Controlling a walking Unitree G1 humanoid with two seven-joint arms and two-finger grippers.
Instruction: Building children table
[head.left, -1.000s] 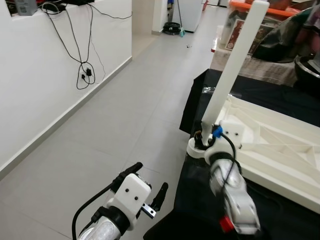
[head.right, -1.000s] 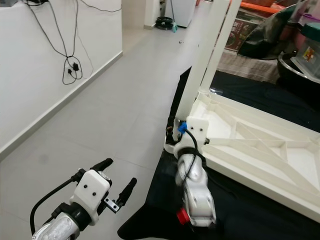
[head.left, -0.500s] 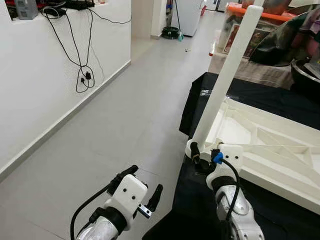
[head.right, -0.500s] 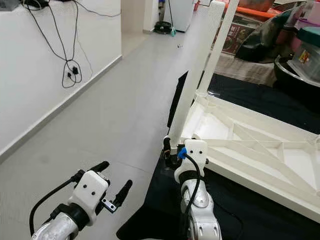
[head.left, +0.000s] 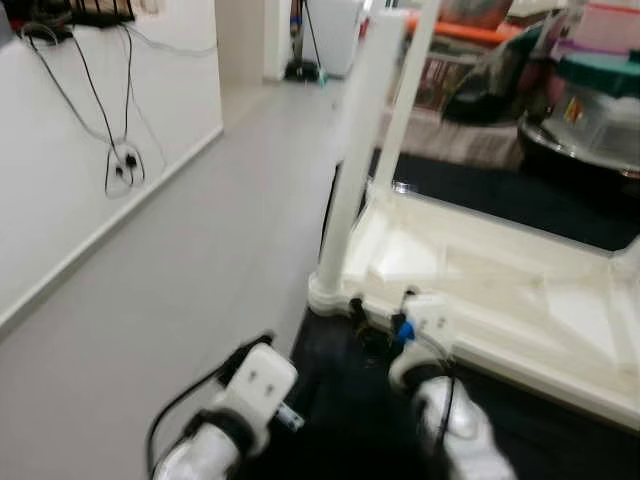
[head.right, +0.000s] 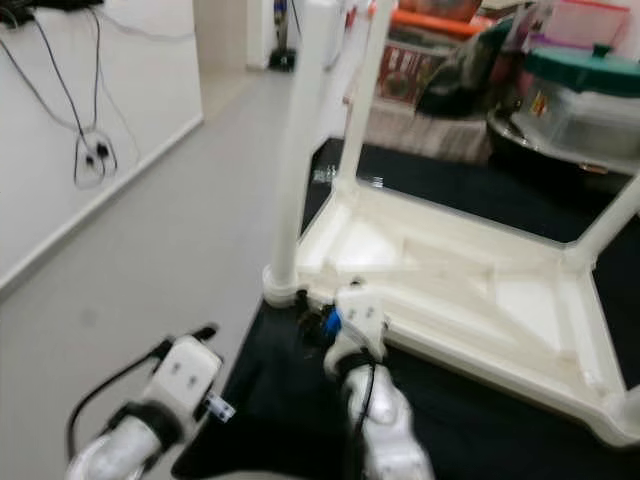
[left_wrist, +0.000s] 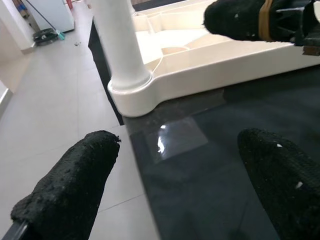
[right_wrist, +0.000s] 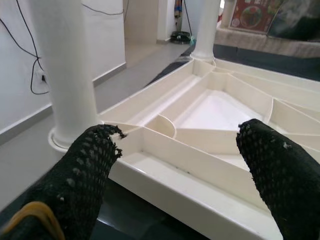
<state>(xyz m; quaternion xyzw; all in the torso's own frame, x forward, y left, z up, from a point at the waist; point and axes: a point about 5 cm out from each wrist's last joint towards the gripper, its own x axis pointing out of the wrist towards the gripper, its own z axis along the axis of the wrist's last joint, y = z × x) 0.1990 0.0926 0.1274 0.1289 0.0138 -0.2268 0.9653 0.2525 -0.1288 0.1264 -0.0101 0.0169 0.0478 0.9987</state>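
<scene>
The white table top (head.right: 470, 300) lies upside down on the black worktop (head.right: 480, 430), its nearest leg (head.right: 300, 140) standing at the overhanging corner. The right gripper (right_wrist: 175, 165) hovers spread over the rim, holding nothing. The left gripper (left_wrist: 175, 185), also spread and empty, waits beside the worktop's edge. A careless nudge could tip the leg or slide the top floorward.
</scene>
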